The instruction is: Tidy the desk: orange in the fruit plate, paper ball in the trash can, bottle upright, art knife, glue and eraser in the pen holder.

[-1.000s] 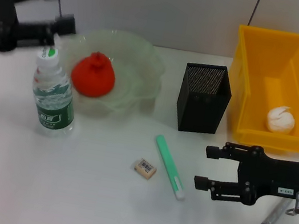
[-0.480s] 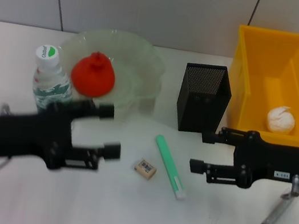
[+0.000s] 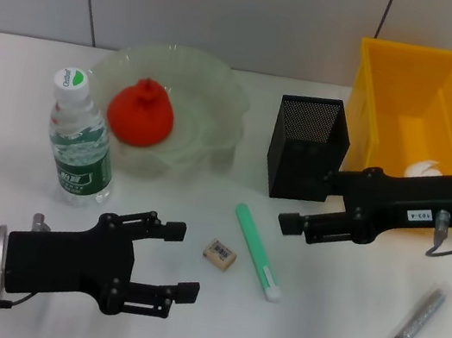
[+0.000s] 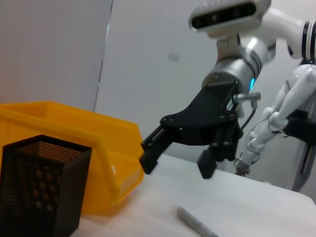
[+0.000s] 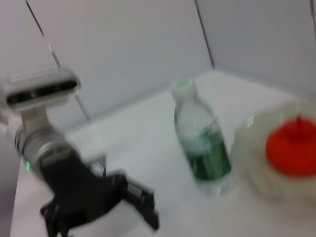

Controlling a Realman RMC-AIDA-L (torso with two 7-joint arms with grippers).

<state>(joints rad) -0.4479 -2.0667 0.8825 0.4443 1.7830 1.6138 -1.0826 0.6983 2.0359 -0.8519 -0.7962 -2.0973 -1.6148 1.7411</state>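
DONE 3: orange (image 3: 140, 114) in plate (image 3: 222, 90), bottle (image 3: 78, 143) up, paper ball (image 3: 424, 169) in bin (image 3: 375, 117) (mostly hidden) | LEFT 3: eraser (image 3: 219, 254), green stick (image 3: 256, 251), grey pen (image 3: 411, 326) on desk, cup (image 3: 307, 148) waiting | left gripper (image 3: 177, 259) fingers apart | right gripper (image 3: 293, 225) fingers apart

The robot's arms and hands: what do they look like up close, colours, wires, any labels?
Both arms end in silver metal cylinders. The left hand and right hand are matte black, built of flat linked bars ending in two thin fingers. The right hand carries a small white label, and a thin dark cable loops out by its wrist. A small green light glows on the left wrist.
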